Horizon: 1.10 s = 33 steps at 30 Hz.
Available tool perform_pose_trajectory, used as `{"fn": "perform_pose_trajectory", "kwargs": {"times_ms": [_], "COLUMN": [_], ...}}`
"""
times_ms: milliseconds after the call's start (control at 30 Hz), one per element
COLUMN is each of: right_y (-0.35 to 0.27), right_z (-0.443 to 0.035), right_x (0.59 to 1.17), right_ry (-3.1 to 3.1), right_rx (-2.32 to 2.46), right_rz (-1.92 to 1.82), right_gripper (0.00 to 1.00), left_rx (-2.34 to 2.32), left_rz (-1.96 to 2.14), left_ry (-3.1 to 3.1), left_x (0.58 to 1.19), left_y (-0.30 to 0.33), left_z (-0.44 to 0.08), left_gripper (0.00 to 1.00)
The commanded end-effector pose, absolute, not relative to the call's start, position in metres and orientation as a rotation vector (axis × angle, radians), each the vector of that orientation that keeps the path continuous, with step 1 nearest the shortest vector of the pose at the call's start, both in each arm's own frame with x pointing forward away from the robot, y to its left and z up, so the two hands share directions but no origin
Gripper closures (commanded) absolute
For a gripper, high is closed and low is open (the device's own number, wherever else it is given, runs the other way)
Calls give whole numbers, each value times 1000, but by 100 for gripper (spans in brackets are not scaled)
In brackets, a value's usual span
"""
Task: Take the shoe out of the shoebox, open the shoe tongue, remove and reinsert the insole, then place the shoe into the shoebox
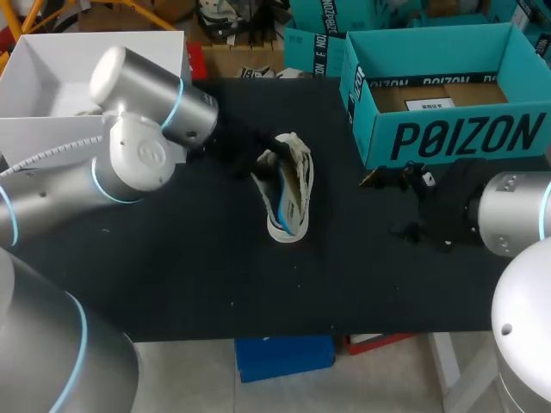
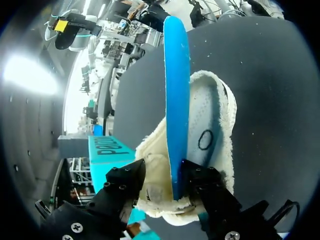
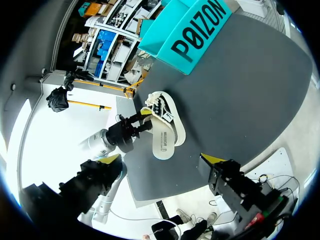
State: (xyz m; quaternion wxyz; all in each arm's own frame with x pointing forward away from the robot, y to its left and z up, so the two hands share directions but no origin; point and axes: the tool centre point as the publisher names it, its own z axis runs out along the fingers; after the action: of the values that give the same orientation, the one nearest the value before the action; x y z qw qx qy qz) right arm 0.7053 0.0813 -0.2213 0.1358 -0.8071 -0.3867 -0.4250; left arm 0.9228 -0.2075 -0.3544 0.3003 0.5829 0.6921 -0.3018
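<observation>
The shoe (image 1: 288, 185) stands upright mid-way across the desk (image 1: 172, 258), its blue insole (image 2: 176, 100) running straight away from the left fingers (image 2: 127, 182) flanking its front part, clamped or not I cannot tell, while the right fingers (image 3: 212, 160) hang apart, farther off.

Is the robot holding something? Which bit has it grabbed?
Yes. The left gripper pinches the blue insole by its near end, at the shoe's opening, maybe with some lining. The right gripper is open and holds nothing.
</observation>
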Motion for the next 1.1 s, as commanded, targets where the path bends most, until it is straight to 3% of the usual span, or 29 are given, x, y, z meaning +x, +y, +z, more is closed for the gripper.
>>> {"fn": "perform_pose_trajectory", "kwargs": {"times_ms": [33, 300, 367, 467, 533, 1100], "right_y": [84, 84, 84, 84, 84, 84], "right_z": [-227, -227, -227, -227, -227, -227], "right_x": [699, 699, 699, 699, 699, 699], "right_ry": [-1035, -1035, -1035, -1035, -1035, -1035], "right_rx": [-2442, -2442, -2442, -2442, -2442, -2442], "right_rz": [-1370, -1370, -1370, -1370, -1370, -1370], "right_gripper": [0, 0, 0, 0, 0, 0], "left_rx": [1577, 1678, 1696, 1741, 1775, 1797], "left_rz": [-824, -864, -884, -895, -911, -883], "left_ry": [1824, 1830, 1838, 1849, 1855, 1837], "left_x": [916, 898, 895, 890, 887, 889], "left_y": [-206, -212, -212, -211, -210, -207], "left_z": [-350, -351, -351, -353, -355, -359], "left_gripper": [58, 61, 75, 85, 100, 100]}}
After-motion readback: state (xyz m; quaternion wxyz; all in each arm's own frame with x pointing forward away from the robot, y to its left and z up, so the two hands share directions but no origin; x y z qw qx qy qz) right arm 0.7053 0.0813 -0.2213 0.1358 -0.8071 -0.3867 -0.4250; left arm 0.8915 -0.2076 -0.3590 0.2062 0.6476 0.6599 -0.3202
